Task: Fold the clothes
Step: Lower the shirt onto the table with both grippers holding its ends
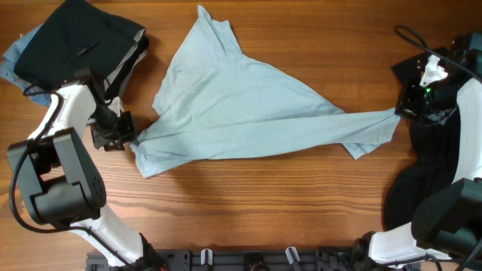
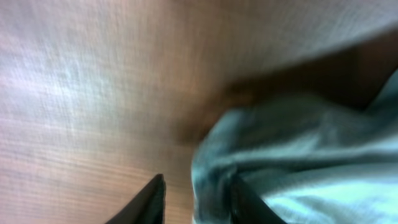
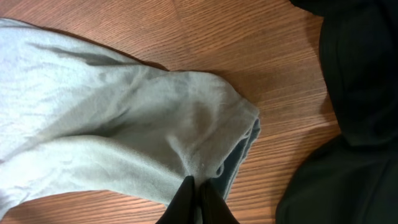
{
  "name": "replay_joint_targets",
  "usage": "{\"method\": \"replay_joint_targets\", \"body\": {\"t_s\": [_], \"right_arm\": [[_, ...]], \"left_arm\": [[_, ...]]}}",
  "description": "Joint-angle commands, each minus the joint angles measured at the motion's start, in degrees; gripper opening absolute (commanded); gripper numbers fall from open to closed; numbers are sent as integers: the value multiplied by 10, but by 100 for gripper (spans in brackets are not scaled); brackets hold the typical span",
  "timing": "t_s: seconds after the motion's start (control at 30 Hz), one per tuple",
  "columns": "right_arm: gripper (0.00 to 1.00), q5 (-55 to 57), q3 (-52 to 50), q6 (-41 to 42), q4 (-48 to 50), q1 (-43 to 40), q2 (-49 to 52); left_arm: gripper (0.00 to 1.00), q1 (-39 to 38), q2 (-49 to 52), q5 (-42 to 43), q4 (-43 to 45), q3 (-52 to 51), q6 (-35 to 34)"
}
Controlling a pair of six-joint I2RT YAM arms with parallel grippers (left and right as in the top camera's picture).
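The clothes in play are one pale blue-grey T-shirt (image 1: 233, 105), lying spread and pulled into a long band across the wooden table (image 1: 263, 218). My left gripper (image 1: 126, 139) is low at the shirt's left corner. In the left wrist view its jaws (image 2: 199, 182) stand apart; the cloth edge (image 2: 298, 155) lies in the gap against the right finger, with bare wood beside the left finger. My right gripper (image 1: 401, 111) holds the shirt's right end. In the right wrist view it (image 3: 198, 182) is shut on a fold of the shirt's hem (image 3: 112, 124).
A heap of dark garments (image 1: 75, 38) with a blue piece (image 1: 11, 60) lies at the far left, close behind my left arm. Black cloth (image 1: 444, 150) covers the right edge under my right arm and shows as black cloth (image 3: 360, 93) beside the right gripper.
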Motion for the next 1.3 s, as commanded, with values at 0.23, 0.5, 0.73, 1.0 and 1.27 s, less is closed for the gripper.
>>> {"method": "replay_joint_targets", "body": {"t_s": [0.23,0.5,0.73,1.0,1.27], "right_arm": [[4,13,-2,6,3,2,-5],[4,24,-2,6,3,2,-5],[4,24,-2,6,3,2,-5],[4,24,-2,7,3,2,-5],[4,24,-2,7,5,2,-5]], "left_arm": [[9,2,-7,59,-114,-1,4],[17,15,-9,59,-155,92,6],[37,15,-6,57,-87,91,6],[47,15,-2,76,-4,-7,10],[15,15,-2,122,61,-56,37]]}}
